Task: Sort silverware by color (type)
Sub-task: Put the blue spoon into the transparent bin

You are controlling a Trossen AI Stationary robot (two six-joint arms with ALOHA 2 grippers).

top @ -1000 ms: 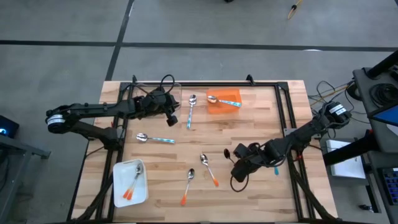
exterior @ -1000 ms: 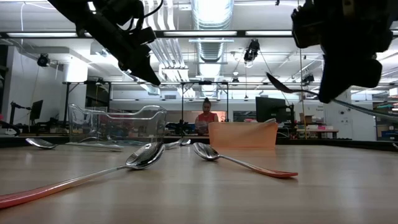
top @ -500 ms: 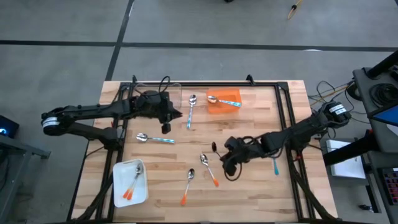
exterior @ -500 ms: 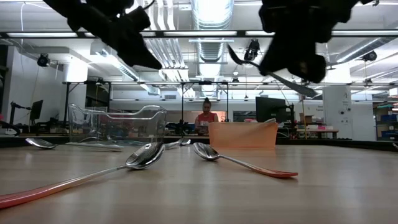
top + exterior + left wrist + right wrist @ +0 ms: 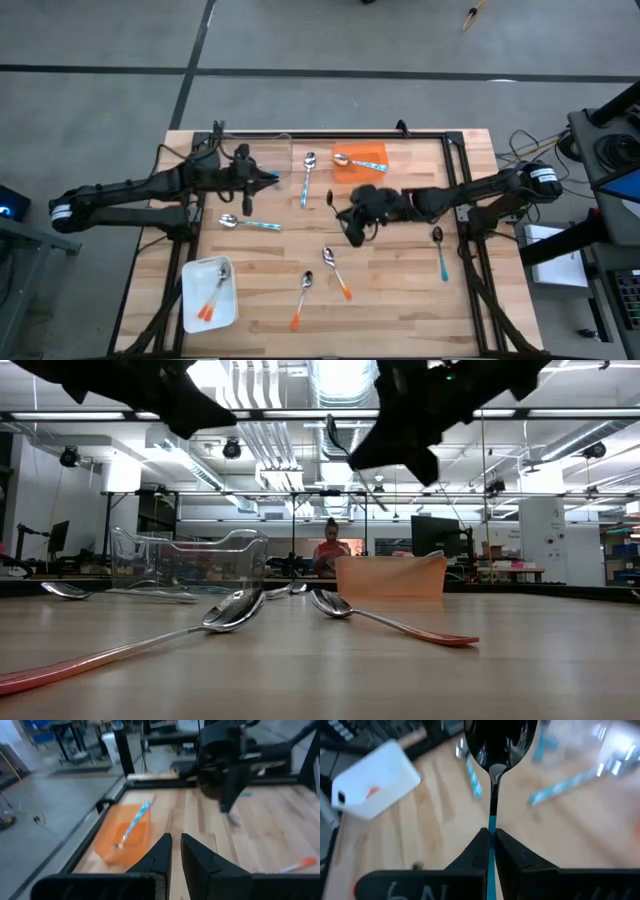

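Lay scattered on the wooden table [image 5: 400, 290]: spoons [image 5: 305, 180]. Held above mid-table in right gripper [image 5: 350, 218], pinched by its teal handle: a dark-bowled spoon [image 5: 496, 750]. Hovered near clear bin [image 5: 190, 560], fingers pressed together, empty: left gripper [image 5: 268, 178]. Beyond, a workshop with a seated person [image 5: 331, 546].

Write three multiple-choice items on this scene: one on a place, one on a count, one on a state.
1. The binned light-blue-handled spoon lies in: A a white tray, B the orange bin, C a clear tub.
2. Orange-handled spoons loose on the table: A two, B four, C none.
3. The right claw is: A open, B shut on a dark teal-handled spoon, C shut on nothing.

B, it rests across the bin; A, two lie on bare wood; B, the teal handle sits pinched.
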